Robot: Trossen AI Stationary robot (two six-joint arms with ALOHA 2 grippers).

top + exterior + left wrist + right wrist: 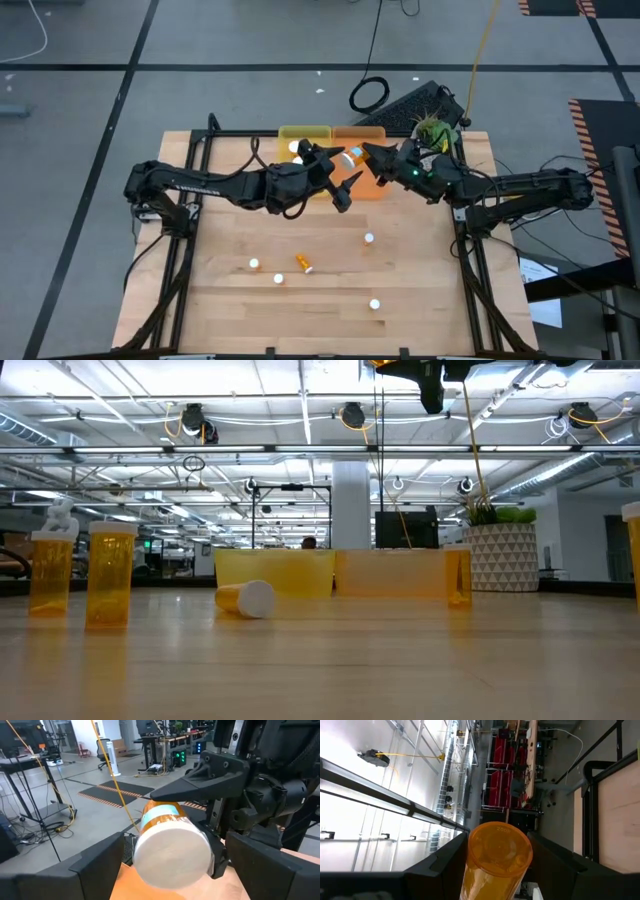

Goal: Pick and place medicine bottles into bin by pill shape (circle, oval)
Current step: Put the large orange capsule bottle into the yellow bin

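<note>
My right gripper (373, 160) is shut on an orange medicine bottle (352, 157) with a white cap (170, 854), held in the air over the orange bin (372, 188). My left gripper (331, 174) faces it, open. Its two fingers (100, 865) stand on either side of the cap end without touching it. The yellow bin (305, 135) lies beside the orange one at the table's far edge, with a white cap (295, 148) showing inside. Several more bottles stand or lie on the table, such as one on its side (303, 263). My right gripper pinches the bottle's orange body (474, 870) between its two fingers, which lie across the bottle. The closed base end (500, 847) sticks out past the fingers on one side. The capped end (170, 854) points toward the left gripper. The bottle is lifted clear, above the orange bin.
A white patterned pot with a green plant (432, 132) stands at the far right corner, close to the right arm. Upright bottles (110, 575) (50, 572) and one lying on its side (247, 598) dot the table's middle and near part. A black panel (420, 105) lies beyond the far edge.
</note>
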